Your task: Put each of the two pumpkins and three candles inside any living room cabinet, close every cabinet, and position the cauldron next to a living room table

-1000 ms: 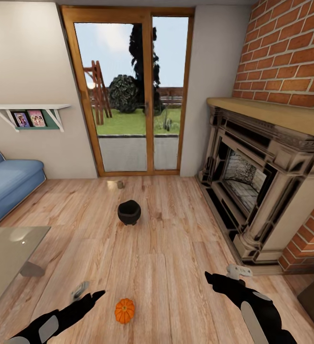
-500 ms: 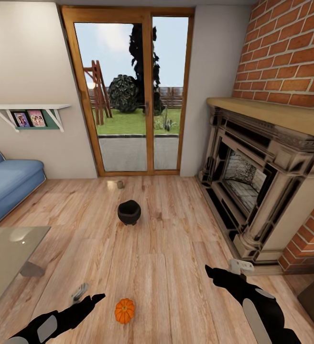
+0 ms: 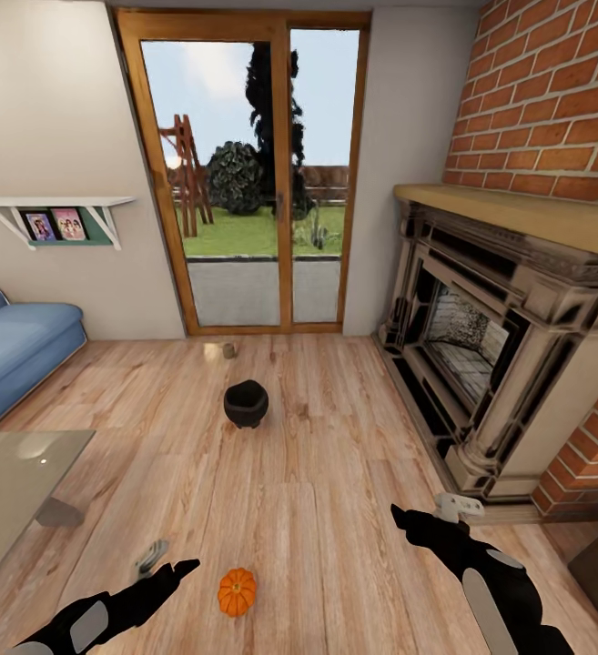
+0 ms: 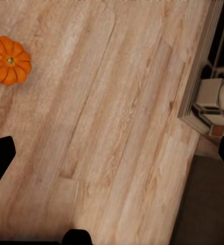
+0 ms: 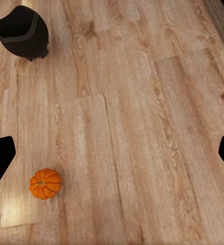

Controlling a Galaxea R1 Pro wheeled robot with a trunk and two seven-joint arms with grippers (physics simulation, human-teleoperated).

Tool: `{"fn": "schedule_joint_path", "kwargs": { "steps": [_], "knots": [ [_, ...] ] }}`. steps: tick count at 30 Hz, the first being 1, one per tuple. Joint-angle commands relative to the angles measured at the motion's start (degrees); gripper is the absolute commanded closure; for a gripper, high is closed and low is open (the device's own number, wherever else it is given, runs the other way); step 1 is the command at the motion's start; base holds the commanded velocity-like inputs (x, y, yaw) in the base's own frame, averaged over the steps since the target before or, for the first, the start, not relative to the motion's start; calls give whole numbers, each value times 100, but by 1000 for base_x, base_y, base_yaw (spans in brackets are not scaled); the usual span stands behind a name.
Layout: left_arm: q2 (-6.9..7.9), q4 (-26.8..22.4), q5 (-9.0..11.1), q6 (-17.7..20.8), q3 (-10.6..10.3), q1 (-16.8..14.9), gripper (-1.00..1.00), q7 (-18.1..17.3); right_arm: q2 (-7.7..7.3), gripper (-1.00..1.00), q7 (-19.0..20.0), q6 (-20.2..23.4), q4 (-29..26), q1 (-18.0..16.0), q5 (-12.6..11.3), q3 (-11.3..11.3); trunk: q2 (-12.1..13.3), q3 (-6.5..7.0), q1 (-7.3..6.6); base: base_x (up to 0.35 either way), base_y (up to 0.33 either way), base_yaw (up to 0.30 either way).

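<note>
Light wood plank floor (image 3: 335, 509). Wood-framed glass patio door (image 3: 244, 182) straight ahead — sunny garden outside. Brick wall (image 3: 553, 100) right, with ornate grey fireplace (image 3: 508, 355). Blue sofa (image 3: 12, 350) left; white wall shelf (image 3: 53, 207) above, holding framed photos.

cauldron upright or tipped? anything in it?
Upright: the cauldron stands on the floor with its mouth facing up. Its inside looks dark; contents cannot be told from these views.
</note>
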Motion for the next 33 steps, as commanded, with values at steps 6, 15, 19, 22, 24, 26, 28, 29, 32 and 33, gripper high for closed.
{"fn": "schedule_joint_path", "kwargs": {
  "steps": [6, 15, 19, 22, 24, 26, 28, 29, 32, 33],
  "knots": [
    [-5, -2, 1, 44, 47, -3, -100, -4, -5, -100, -58, 16, -7, -4, -60, 12, -249, -116, 133, 0, 0, 0],
    [-20, -2, -4, 35, 51, -2, -100, 0, -5, -100, -58, 16, -7, -7, -60, -3, -610, -278, 331, 0, 0, 0],
    [-32, -5, -7, 40, 54, -4, -100, -5, -4, -100, -58, 16, -7, -6, -60, -5, -770, -349, 419, 0, 0, 0],
    [-39, -7, -12, 36, 51, -3, -100, -1, 1, -100, -58, 16, -7, -5, -60, 0, -890, -403, 485, 0, 0, 0],
    [-38, -7, -12, 41, 46, -5, -100, -5, 2, -100, -58, 16, -7, -6, -60, -2, -971, -439, 529, 0, 0, 0],
    [-25, -4, -7, 53, 47, -5, -100, -9, 3, -100, -58, 16, -7, -5, -60, -3, -1051, -475, 573, 0, 0, 0],
    [-16, -3, -4, 56, 47, -4, -100, -9, 3, -100, -58, 16, -4, -5, -60, -1, -1131, -511, 617, 0, 0, 0],
    [-15, -1, -3, 54, 47, -3, -100, -8, 3, -100, -58, 16, -3, -6, -60, 1, -1171, -529, 639, 0, 0, 0],
    [-6, -2, -1, 58, 47, -3, -100, -11, 3, -100, -58, 16, 0, -5, -60, 5, -1291, -583, 705, 0, 0, 0],
    [-5, -2, 0, 57, 47, -3, -100, -11, 3, -100, -58, 16, 0, -4, -60, 4, -1332, -601, 726, 0, 0, 0]
  ]
}}
